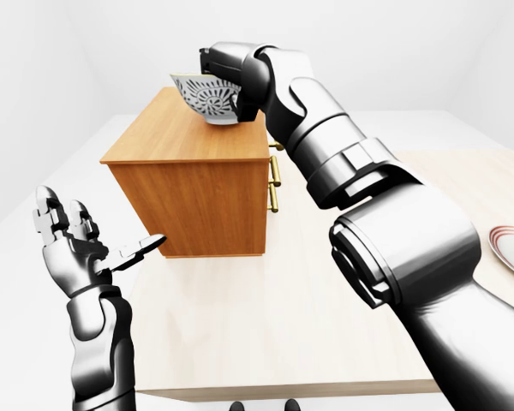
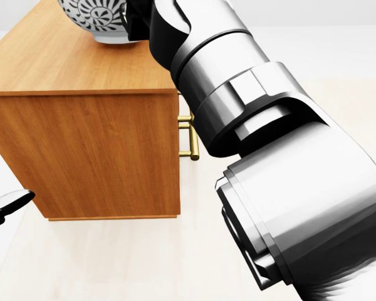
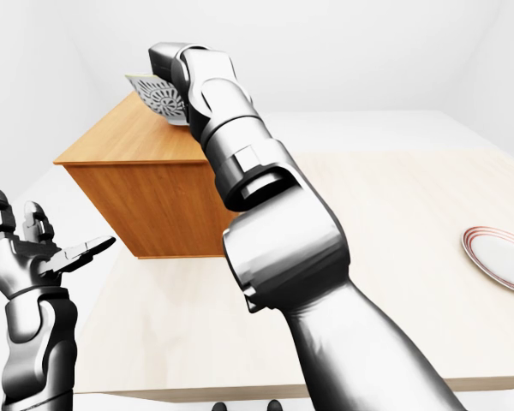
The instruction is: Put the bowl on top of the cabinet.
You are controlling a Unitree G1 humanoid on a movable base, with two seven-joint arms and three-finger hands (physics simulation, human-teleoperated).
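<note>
Left of the cabinet (image 1: 188, 171), the left robot hand (image 1: 77, 235) hovers with fingers spread, holding nothing. Above the cabinet's top, the right robot hand (image 1: 227, 81) pinches the tilted patterned bowl (image 1: 207, 98). A plate (image 1: 512, 248) lies on the desk (image 1: 291, 325), well right of the cabinet.

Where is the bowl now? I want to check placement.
In the left-eye view the bowl is at upper centre, tilted in the right robot hand over the cabinet top.

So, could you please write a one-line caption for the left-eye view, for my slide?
The right hand holds the patterned bowl tilted over the wooden cabinet, left hand open.
</note>
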